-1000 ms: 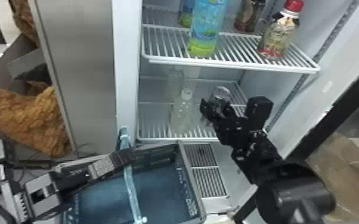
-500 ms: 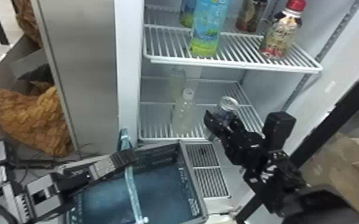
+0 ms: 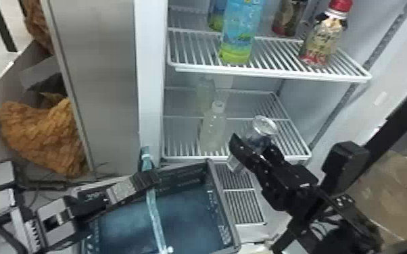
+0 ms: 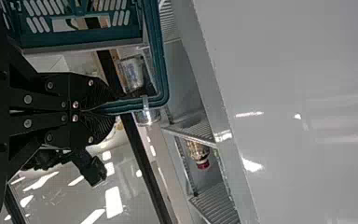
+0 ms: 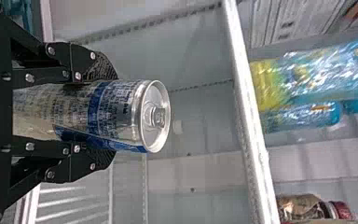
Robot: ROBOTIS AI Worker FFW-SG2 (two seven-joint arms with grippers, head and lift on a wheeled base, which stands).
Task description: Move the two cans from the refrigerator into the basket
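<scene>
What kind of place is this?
Looks like a shop or a mock-up of one: an open refrigerator with wire shelves, bottled drinks and a basket beside it.

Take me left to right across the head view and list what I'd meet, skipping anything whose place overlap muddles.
Orange-brown bundle → left end effector → front pale bottle on the lower shelf → silver can → red-capped bottle on the upper shelf.
</scene>
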